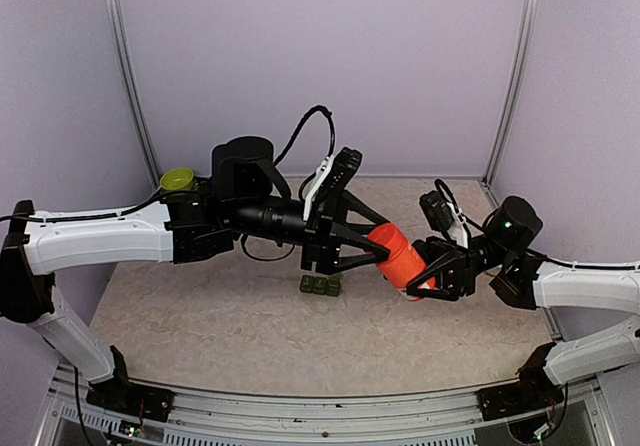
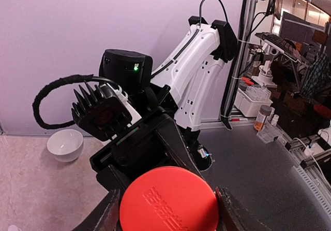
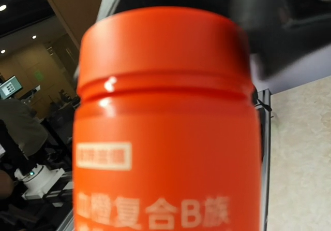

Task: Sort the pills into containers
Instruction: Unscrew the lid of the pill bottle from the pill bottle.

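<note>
Two grippers meet on one red bottle (image 1: 398, 254), held in the air over the middle of the table (image 1: 220, 326). In the top view its long axis runs from upper left to lower right, cap end toward the left arm. The right gripper (image 1: 425, 271) is clamped on the lower body. The left gripper (image 1: 378, 246) comes in at an angle to that axis. In the left wrist view its fingers (image 2: 108, 215) stand against both sides of the cap (image 2: 168, 200), so it looks closed on the cap, though how firmly is not shown. My reading is that the next move is a twist about this axis.

The containers (image 1: 320, 285), a short dark green strip, lie on the table just left of centre. They sit below and left of the bottle, almost under the left gripper, with the long side running left to right in the frame. The left arm is nearer to them.

No pills can be seen anywhere. The strip's lids look shut. The right wrist view is filled by the blurred bottle, which hides that gripper's own fingers and part of the table. In the left wrist view the lower part of the cap is cut off by the frame edge.
</note>
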Motion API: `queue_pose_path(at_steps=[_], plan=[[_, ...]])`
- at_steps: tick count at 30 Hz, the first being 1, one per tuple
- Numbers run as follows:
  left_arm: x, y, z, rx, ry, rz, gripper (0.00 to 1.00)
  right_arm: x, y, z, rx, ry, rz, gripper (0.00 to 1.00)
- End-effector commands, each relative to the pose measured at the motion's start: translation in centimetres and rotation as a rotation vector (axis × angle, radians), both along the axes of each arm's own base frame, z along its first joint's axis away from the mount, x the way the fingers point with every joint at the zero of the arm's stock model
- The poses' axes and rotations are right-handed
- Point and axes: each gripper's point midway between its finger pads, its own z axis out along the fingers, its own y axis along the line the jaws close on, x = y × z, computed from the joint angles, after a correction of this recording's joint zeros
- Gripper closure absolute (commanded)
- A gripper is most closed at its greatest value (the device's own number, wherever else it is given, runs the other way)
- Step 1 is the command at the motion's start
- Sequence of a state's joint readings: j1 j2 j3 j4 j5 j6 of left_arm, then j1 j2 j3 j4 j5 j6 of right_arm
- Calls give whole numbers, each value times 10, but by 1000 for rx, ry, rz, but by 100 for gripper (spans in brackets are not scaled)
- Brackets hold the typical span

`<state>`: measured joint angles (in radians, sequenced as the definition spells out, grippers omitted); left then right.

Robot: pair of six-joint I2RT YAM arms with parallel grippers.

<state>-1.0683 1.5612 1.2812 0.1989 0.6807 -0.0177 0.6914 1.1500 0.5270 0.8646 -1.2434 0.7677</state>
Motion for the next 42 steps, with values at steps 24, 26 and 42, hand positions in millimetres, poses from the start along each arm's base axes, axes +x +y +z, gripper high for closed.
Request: queue_pose_path(at_steps=[24,26,42], plan=[[51,-13,-6,30,457,395,53,112,-23,2,-171,-338,-817,95],[47,-12,1,19,448,388,45,111,-23,2,-173,-343,-811,95],[36,-6,32,-75,262,250,1,59,9,13,-43,-257,-478,96]])
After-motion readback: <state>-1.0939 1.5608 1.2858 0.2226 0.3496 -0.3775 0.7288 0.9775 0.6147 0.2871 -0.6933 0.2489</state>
